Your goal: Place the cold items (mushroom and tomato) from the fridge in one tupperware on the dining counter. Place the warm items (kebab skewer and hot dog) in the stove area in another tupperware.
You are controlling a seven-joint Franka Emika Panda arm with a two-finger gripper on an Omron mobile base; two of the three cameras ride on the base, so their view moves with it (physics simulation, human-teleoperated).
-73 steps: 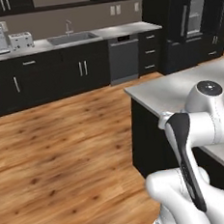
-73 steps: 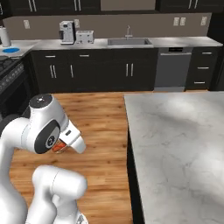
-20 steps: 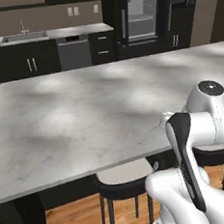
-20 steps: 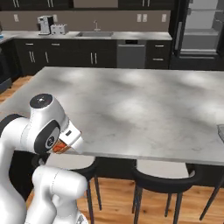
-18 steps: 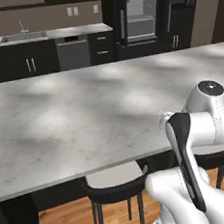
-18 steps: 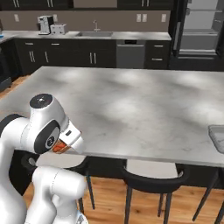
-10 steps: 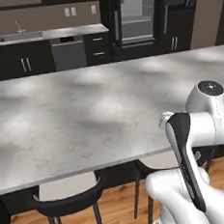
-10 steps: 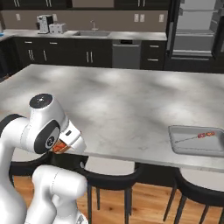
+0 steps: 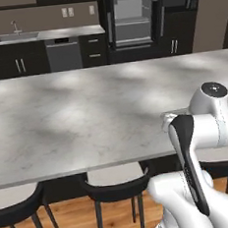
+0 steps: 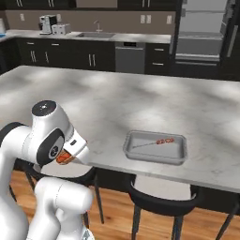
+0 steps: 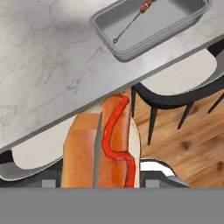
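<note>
While the jaws clamp the hot dog [image 11: 103,144] partway closed, keeping it secure for carrying, the tupperware [image 11: 151,24] holding the kebab skewer [image 11: 131,19] waits ahead of them on the surface [image 11: 48,65].

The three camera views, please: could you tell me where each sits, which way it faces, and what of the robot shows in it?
Left base view: behind the arm's left, facing the grey marble dining counter; white arm lower right.
Right base view: behind its right, facing the same counter and the grey rectangular tupperware holding a kebab skewer; arm lower left.
Hand view: looks along the gripper, over the hot dog in its bun toward that tupperware.
</note>
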